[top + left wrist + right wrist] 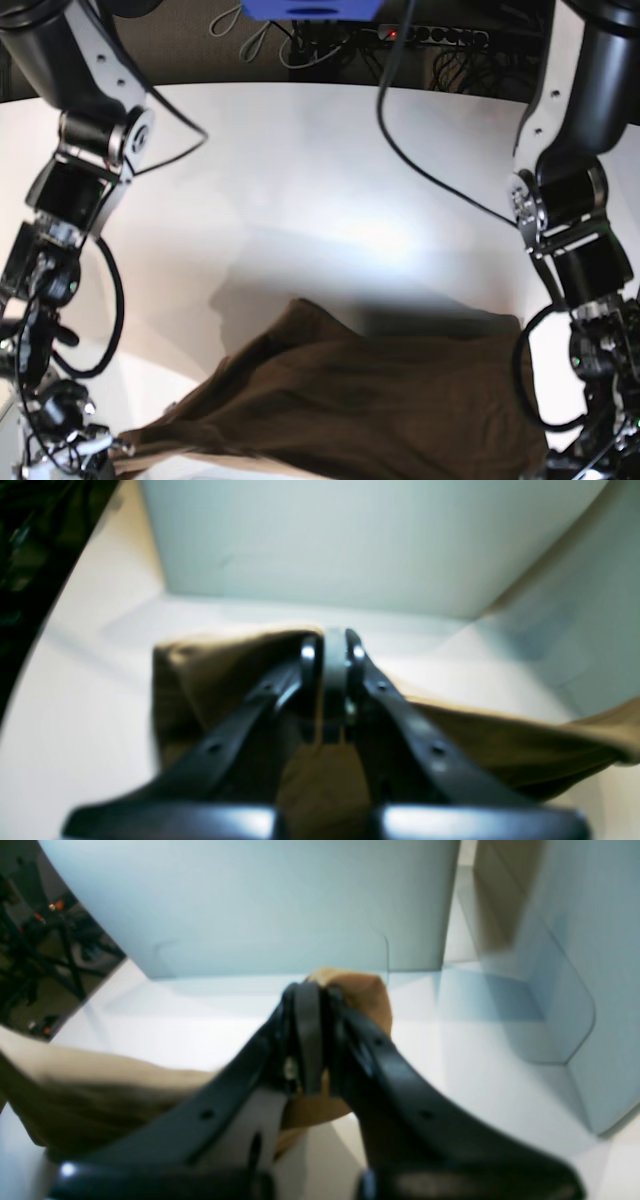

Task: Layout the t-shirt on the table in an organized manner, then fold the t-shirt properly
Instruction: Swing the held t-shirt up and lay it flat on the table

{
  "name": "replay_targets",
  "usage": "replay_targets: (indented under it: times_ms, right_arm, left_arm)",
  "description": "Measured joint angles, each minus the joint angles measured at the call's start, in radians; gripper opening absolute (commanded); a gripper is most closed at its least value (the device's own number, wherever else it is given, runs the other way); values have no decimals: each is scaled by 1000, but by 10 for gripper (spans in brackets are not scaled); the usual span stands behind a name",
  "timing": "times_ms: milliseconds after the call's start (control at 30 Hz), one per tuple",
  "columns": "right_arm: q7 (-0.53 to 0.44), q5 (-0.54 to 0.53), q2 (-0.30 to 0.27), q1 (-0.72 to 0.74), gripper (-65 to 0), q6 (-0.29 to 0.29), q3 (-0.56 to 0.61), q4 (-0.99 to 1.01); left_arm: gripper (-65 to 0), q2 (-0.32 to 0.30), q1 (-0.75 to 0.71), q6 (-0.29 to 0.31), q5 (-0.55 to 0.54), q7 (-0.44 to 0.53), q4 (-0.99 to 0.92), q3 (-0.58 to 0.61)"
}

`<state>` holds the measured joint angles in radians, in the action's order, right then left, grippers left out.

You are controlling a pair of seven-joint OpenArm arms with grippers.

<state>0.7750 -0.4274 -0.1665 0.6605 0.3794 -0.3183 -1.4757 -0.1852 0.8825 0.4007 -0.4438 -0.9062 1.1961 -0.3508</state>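
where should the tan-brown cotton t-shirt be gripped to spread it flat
Probably at its outer edges, from each side, as now: the left gripper and right gripper each pinch a fabric edge. The tan-brown cotton t-shirt spans between them over the white table, so pulling apart should stretch it.

tan-brown t-shirt stretched, lifted above white table

Tabletop: smooth matte white, curved far edge against dark background with cables. Broad bare surface beyond fingers of both arms. T-shirt: tan-brown, stretched between two sets of fingers at near side, creased, one peak rising at its far edge. Whether cloth rests on tabletop or hangs just above: cannot tell. Soft grey shadow on tabletop just beyond shirt's far edge. Wrist views: white surface beneath and beyond fingers, pale upright panels behind.
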Motion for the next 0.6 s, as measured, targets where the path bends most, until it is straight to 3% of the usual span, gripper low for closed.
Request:
replay_targets:
  times_ms: [133,233,333,467,600]
  right_arm:
    - [-13,-2,-37,186,-650,71,0,126]
    - [-71,0,-83,311,-650,66,0,216]
    - [-80,-4,-95,395,-650,69,6,247]
    - [-84,0,-133,401,-650,69,-7,243]
    - [-80,-7,-122,223,-650,74,-45,164]
  left_arm:
    - [-647,21,90,10,-5,8,-96,16]
    - [-647,32,164,-2,5,93,-169,14]
    - [-647,50,227,2,-4,115,-194,18]
    - [-648,56,270,3,-6,126,-195,19]
    - [-648,64,235,6,-13,61,-182,16]
